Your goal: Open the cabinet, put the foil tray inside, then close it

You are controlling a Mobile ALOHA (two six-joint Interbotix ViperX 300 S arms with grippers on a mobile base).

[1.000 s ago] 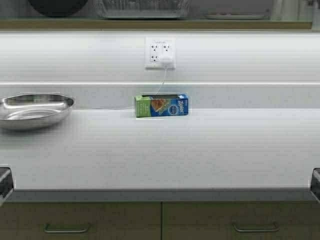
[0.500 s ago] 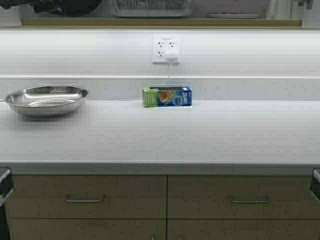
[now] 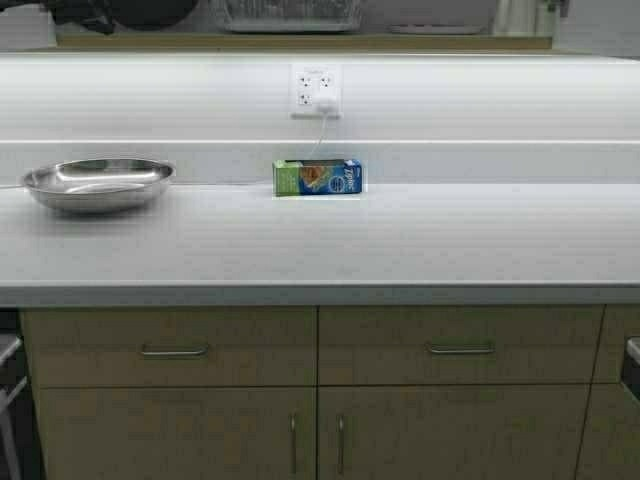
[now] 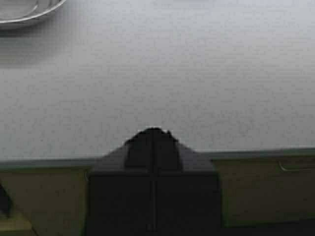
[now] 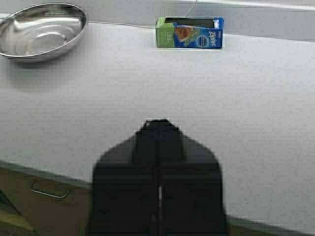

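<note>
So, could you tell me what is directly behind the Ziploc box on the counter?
Behind the Ziploc box is the white backsplash, with a cord dropping from the outlet. The cord runs on to the left, past the steel bowl.

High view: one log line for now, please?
foil tray: inside cabinet | left gripper: shut, at counter edge | right gripper: shut, above counter | steel bowl: on counter

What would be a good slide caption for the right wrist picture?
Shut right gripper poised over a white countertop, with a steel bowl and Ziploc box beyond.
</note>
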